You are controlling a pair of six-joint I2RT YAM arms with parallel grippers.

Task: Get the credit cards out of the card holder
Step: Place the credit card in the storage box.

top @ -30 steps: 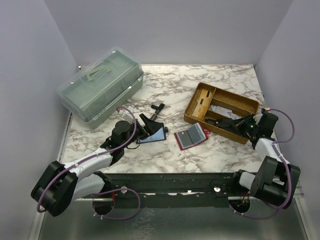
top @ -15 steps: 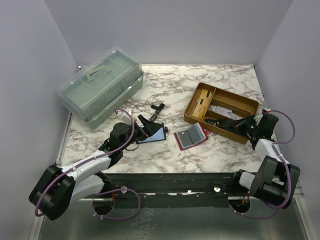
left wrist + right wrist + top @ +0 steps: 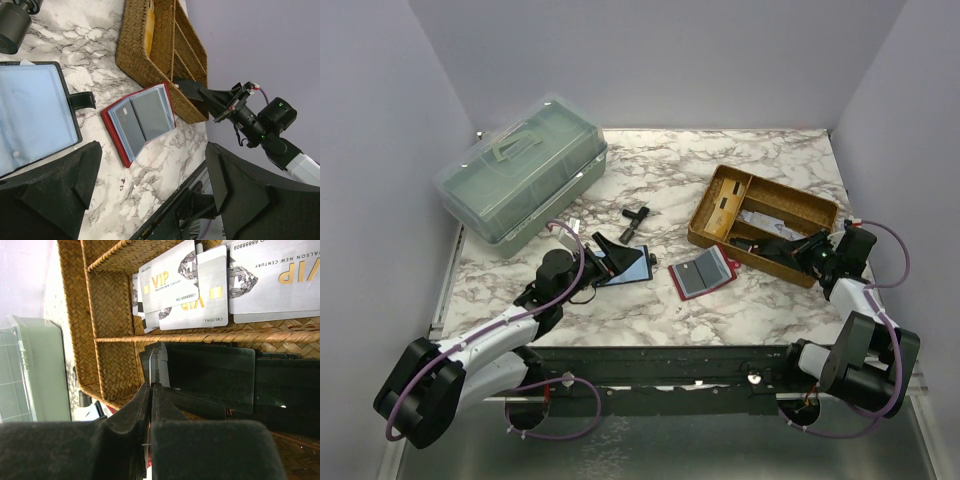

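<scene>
Retreating from the open black card holder (image 3: 82, 100), well left of the woven straw basket (image 3: 704, 232), the left gripper (image 3: 153, 146) gapes empty, so the holder's glossy pale-blue card (image 3: 30, 110) remains sleeved. Over that basket the right gripper (image 3: 150, 387) stays clenched on a thin rigid card (image 3: 150, 362), seen edge-on. Flat silver VIP cards (image 3: 170, 285) already lie inside.

Silver VIP credit cards (image 3: 190, 290) overlapping in the wicker tray (image 3: 102, 315); a dark card (image 3: 185, 87) pinched by the right tool (image 3: 151, 386).

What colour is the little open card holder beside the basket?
The card holder has a red cover, clearest in the left wrist view.
</scene>
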